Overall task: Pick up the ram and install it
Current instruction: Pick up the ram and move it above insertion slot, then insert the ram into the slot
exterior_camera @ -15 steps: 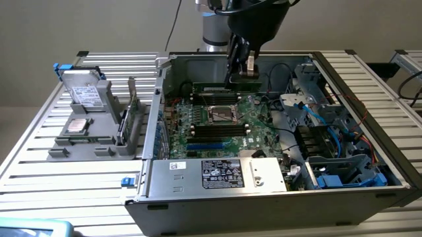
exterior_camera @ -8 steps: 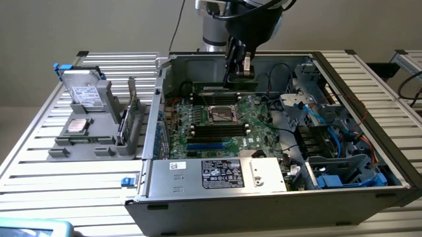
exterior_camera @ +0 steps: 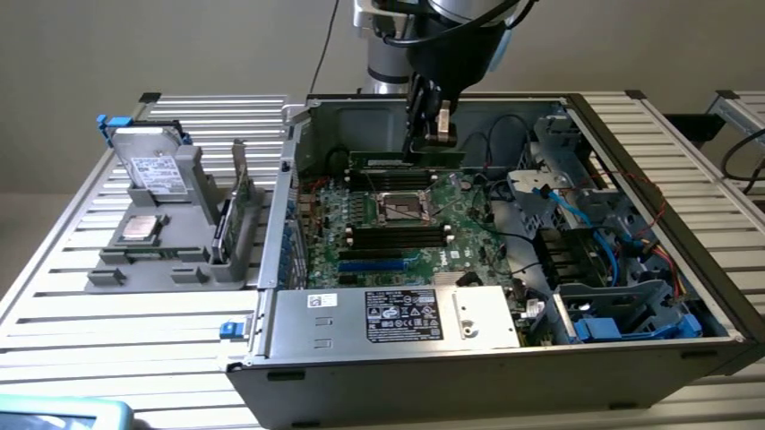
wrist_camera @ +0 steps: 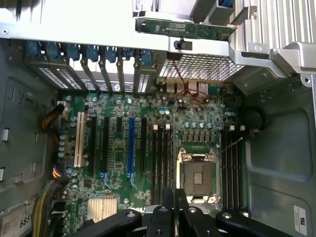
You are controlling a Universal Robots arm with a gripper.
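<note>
Ram, a long, narrow green circuit-board stick with dark chips, stands on edge along the far memory slots of the green motherboard. It is just beyond the square metal-framed processor socket.

Little of the writing can be read. The boxy silver power supply at the near wall of the case carries a black label with white print and marks too small to make out. In the wrist view a pale label beside a bundle of yellow and black wires shows the digits "685".

The black two-finger gripper hangs straight down over the ram, with its fingertips on the stick's upper edge. In the wrist view the gripper has its fingers drawn close together, leaving a thin slit between them, so it seems pinched on the ram. It lines up with the black slots with white end clips beside the socket.

The dark grey sheet-metal computer case lies open on a ribbed aluminium table. Well apart, on the exterior view's left, a grey moulded plastic fixture holds a silver hard drive, a square silver processor chip and a taller green expansion card standing upright.
</note>
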